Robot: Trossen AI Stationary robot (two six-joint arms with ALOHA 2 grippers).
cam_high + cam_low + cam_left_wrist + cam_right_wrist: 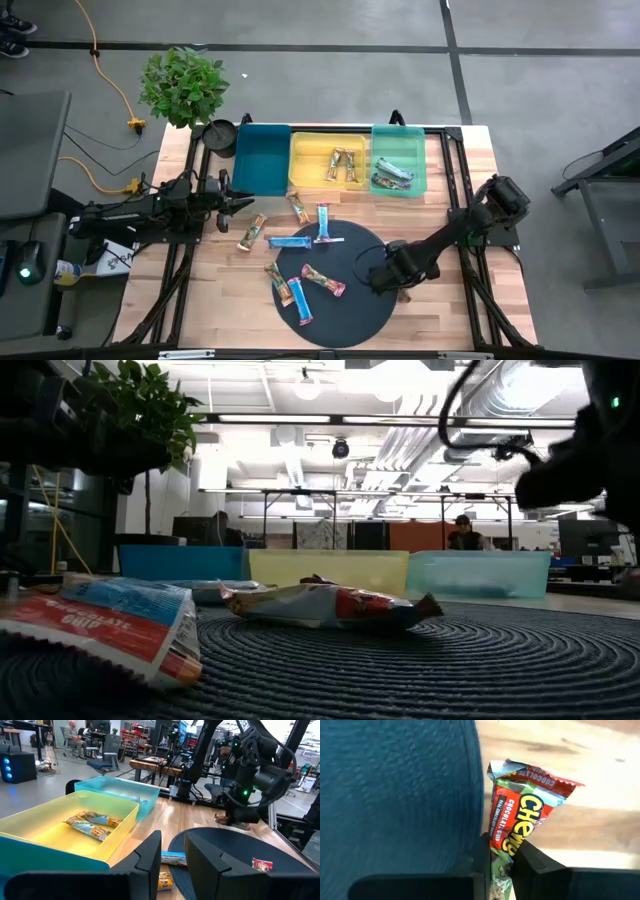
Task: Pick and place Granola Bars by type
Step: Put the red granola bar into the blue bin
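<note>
Several granola bars lie on the round dark mat and on the wood beside it, among them a blue one and a tan one. More lie in the yellow tray and the green tray. The teal tray holds none. My right gripper, pointing down over the bare wood just right of the mat, is shut on a red-and-green bar. My left gripper waits level at the table's left, its fingers a little apart with nothing between them. My right gripper pinches the red-and-green bar near one end, its two fingers on the bar's two long sides, lying across it. The fingers come from above, pointing down. The rest of the bar sticks out past the fingertips, label side showing, and is over the bare wood beside the mat.
A plant in a black pot stands at the far left corner. The three trays line the far edge. Bare wood shows right of the mat. People sit in the room beyond the table.
</note>
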